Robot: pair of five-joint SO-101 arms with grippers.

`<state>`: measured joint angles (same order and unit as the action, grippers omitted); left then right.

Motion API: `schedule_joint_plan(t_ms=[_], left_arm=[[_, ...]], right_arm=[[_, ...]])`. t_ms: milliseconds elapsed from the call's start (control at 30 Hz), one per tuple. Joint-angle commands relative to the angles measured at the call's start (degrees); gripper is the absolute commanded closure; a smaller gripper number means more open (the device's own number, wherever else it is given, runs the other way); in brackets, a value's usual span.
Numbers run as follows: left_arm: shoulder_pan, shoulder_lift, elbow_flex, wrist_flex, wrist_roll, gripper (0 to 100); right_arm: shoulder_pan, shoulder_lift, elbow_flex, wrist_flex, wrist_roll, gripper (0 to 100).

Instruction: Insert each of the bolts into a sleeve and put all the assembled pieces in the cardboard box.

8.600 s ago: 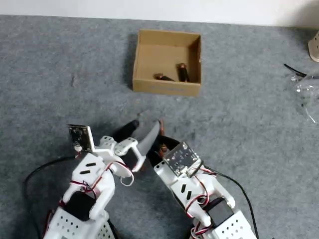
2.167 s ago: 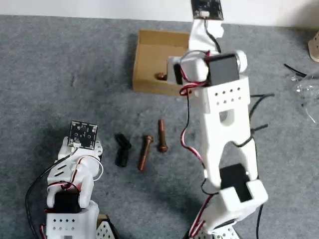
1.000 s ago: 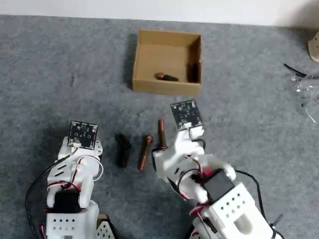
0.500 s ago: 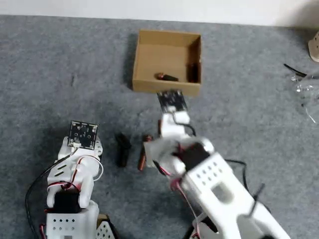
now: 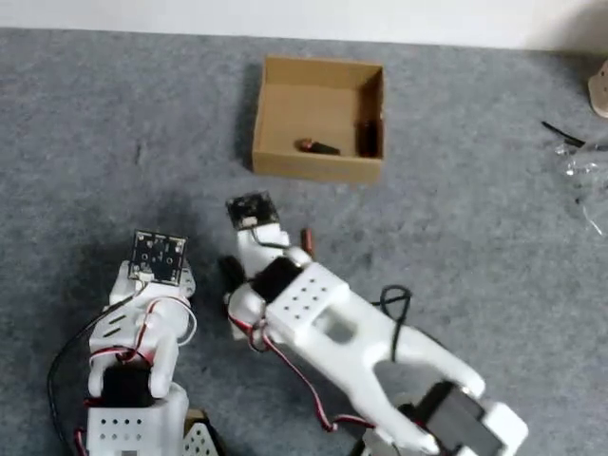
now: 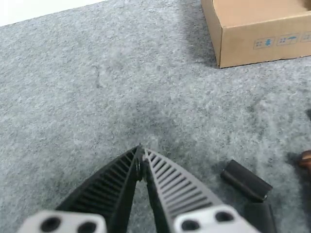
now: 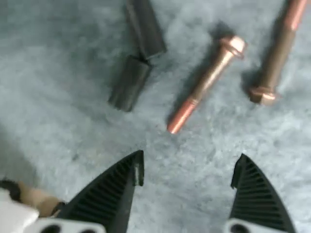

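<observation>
The cardboard box (image 5: 315,168) stands at the back of the grey mat with two assembled pieces (image 5: 316,147) lying inside. In the right wrist view my right gripper (image 7: 188,170) hangs open just above the mat. Ahead of it lie two copper bolts (image 7: 206,80) (image 7: 277,53) and two black sleeves (image 7: 146,29) (image 7: 129,82). From above, the right arm (image 5: 313,304) covers most of them; one bolt's end (image 5: 307,237) and a sleeve's edge (image 5: 228,271) peek out. My left gripper (image 6: 141,162) is shut and empty, low over the mat, with a black sleeve (image 6: 245,180) off to its side.
Clear plastic pieces and black wires (image 5: 575,161) lie at the far right of the mat. A pale object (image 5: 598,90) sits at the right edge. The box's front wall (image 6: 262,41) shows beyond the left gripper. Open mat stretches to the left of the box.
The right arm came back from over the box, dropped low and swung left over the loose bolts and sleeves. The left arm has moved left and dropped lower.
</observation>
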<state>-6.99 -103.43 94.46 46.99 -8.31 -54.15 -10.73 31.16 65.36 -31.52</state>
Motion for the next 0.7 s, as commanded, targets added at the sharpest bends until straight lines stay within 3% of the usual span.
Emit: schedule_joint_plan(t_ms=[0,200,333,667], left_arm=[[-2.5,-0.6,-1.5,-1.2,1.7,99],[-6.5,-0.6,-2.4,-1.2,4.7,99],[-6.5,-0.6,-2.4,-1.2,4.7,99],[-6.5,-0.6,-2.4,-1.1,4.7,99]], right_arm=[[0.7,3.8,-2.5,-3.9,-2.9,73.1],[2.5,10.2,-2.6,-10.9,-3.8,73.1],[3.2,10.9,-2.6,-15.8,-10.8,73.1],[5.6,11.0,-2.2,-20.5,-11.5,73.1]])
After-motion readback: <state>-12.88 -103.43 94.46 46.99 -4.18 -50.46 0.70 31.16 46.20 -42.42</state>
